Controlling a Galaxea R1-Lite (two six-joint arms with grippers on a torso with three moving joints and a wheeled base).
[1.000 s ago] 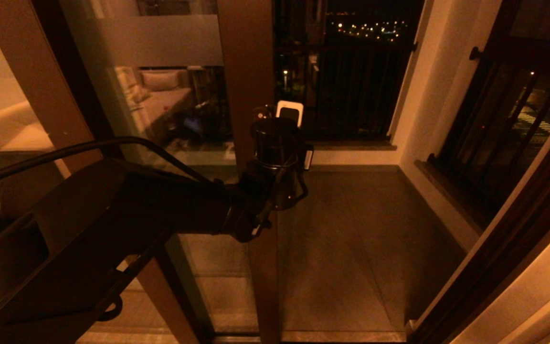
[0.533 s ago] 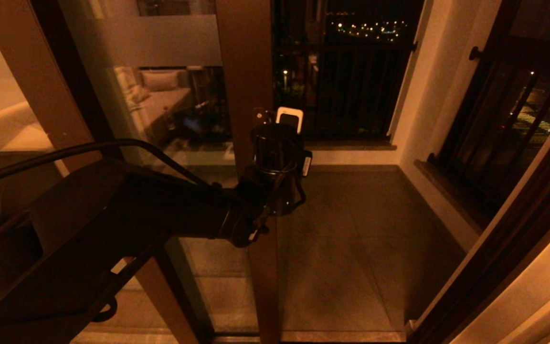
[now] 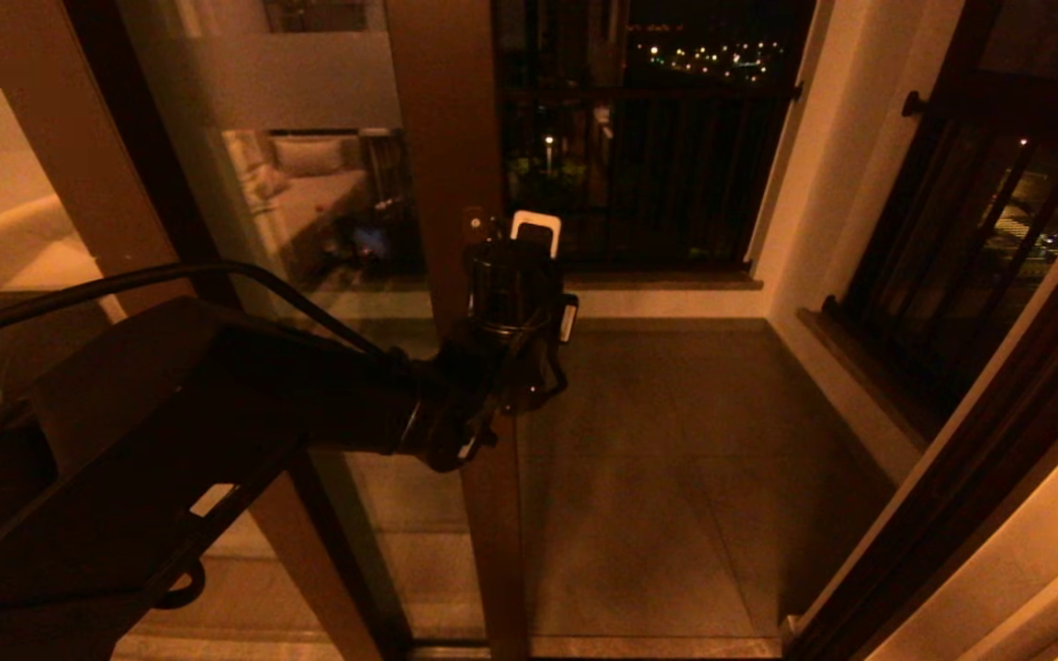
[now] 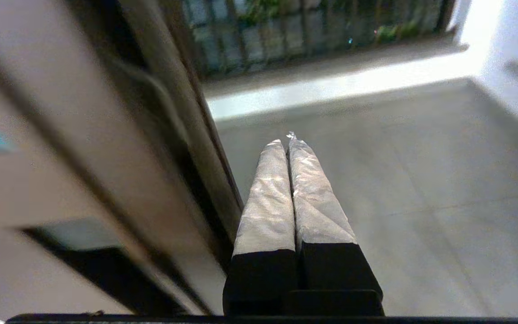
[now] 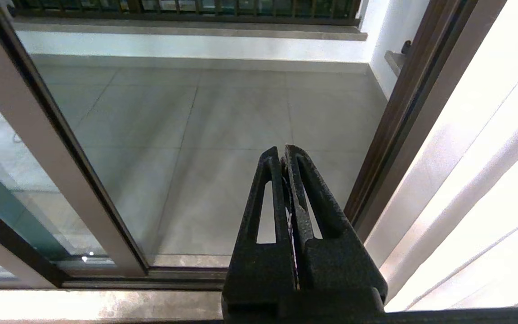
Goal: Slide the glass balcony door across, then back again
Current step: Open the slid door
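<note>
Pressing the glass balcony door (image 3: 442,165) edge: closed left claw (image 4: 288,144), unlabelled.

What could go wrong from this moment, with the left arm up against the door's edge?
1. The left gripper, fingers closed, only presses beside the dark brown-framed glass balcony door; it clasps nothing, so it might slip off the frame edge.
2. A slip toward the open gap could carry the arm out over the grey-tiled balcony floor.
3. The right gripper hangs closed above the sill and cannot steady the door.
</note>
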